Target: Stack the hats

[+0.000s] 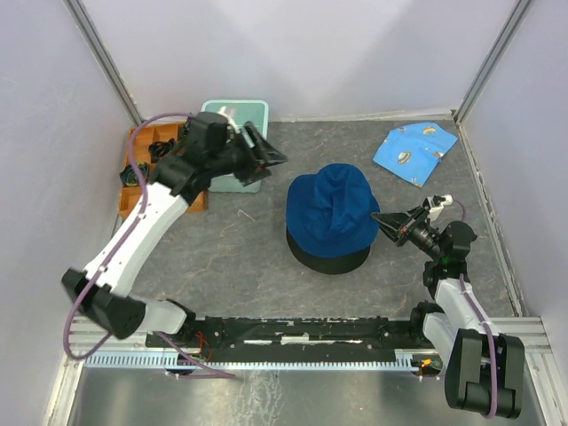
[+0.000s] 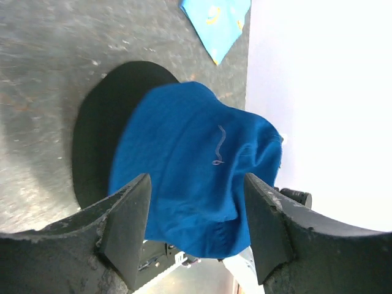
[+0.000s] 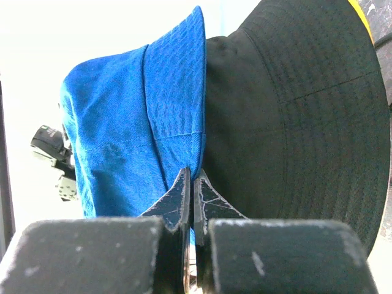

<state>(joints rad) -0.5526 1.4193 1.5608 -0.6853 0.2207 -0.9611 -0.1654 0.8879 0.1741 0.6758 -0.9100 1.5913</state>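
One blue hat [image 1: 331,210], pinched.
The right pincer [image 3: 192,179] clamps its right brim; the left pincer [image 2: 196,184], released, lies farther left.

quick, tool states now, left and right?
Left tool: open, holding nothing.
Right tool: shut, tips at the brim of the blue hat; whether fabric is pinched cannot be told.

Right gripper [image 3: 193,184] fingertips pinched together on the brim edge of the blue hat [image 3: 122,122], black hat [image 3: 294,122] beside it, yellow hat [image 3: 362,17] sliver beyond
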